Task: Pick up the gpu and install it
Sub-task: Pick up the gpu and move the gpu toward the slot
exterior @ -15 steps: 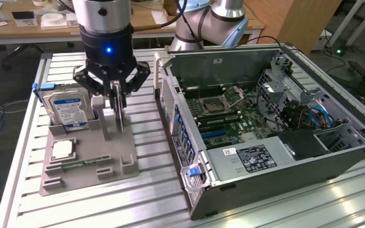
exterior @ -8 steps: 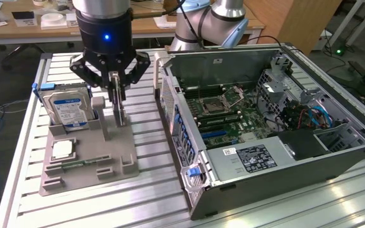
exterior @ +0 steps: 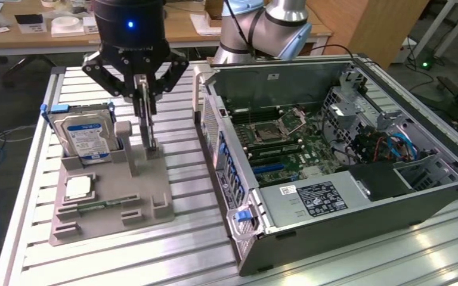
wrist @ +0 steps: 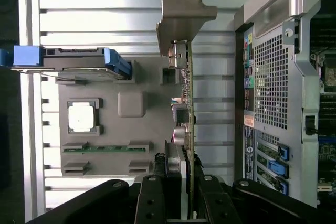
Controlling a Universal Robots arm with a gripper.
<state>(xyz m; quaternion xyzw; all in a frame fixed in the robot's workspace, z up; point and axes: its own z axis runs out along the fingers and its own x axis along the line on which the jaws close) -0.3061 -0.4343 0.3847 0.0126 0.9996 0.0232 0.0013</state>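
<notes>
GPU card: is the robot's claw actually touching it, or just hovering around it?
Touching. The wrist view shows the gripper closed on the gpu, a finger pressed against each face.

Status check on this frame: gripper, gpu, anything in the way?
Gripper fingers shut on gpu. Gpu upright at grey holder. Hard drive beside it, apart.

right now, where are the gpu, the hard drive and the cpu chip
gpu (exterior: pixel 148 125), exterior view, lower stretch of the card's thin edge
hard drive (exterior: pixel 88 137), exterior view, middle of its blue-white label
cpu chip (exterior: pixel 79 188), exterior view, centre of its silver top
</notes>
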